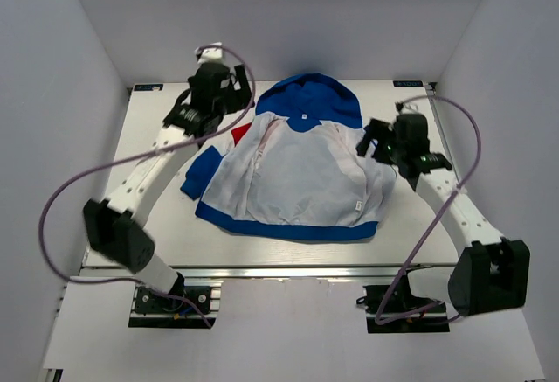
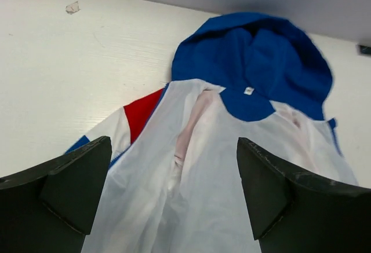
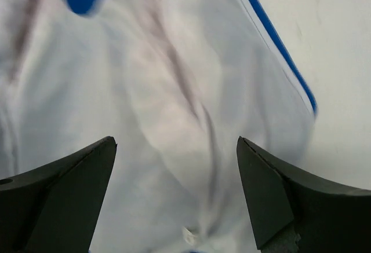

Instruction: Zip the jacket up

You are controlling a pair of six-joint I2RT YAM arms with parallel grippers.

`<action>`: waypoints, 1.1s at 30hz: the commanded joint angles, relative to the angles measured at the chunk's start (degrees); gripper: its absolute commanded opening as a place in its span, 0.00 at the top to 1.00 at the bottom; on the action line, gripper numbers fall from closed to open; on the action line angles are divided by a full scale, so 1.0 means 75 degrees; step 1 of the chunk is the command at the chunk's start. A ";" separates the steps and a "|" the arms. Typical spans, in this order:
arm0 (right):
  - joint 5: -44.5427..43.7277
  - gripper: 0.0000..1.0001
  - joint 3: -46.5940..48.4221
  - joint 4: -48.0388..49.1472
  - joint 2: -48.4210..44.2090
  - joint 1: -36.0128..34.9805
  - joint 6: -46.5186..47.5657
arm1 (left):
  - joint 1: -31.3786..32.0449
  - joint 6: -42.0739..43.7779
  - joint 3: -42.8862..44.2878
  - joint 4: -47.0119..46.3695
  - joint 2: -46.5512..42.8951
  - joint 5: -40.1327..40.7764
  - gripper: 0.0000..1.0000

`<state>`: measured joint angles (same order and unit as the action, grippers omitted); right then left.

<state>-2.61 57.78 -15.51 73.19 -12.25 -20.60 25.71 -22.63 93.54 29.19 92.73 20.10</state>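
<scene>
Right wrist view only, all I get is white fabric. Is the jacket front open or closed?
Observer: Open. The jacket lies spread flat, white lining up, with the hood toward the far edge of the table.
Operator: Where's the other arm?
Observer: The left gripper is open near the red shoulder, holding nothing.
</scene>
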 commanded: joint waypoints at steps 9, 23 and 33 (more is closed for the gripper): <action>0.0940 0.14 -0.3179 -0.0383 -0.1123 0.1914 -0.1097 | 0.0005 -0.1916 -0.4712 -0.0504 -0.1934 -0.0979 0.02; 0.0690 1.00 -0.1789 -0.0414 -0.0488 0.1857 -0.0383 | -0.0007 -0.2185 -0.4644 -0.0787 -0.1617 -0.0934 0.02; -0.2428 0.92 0.1166 -0.2514 0.1559 -0.3297 -0.0101 | -0.0018 -0.2466 -0.4210 -0.0002 -0.1863 -0.0360 0.02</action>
<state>-14.79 64.16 -27.68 78.26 -29.63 -22.72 25.63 -39.31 59.90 26.41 81.52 14.59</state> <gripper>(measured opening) 0.059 0.979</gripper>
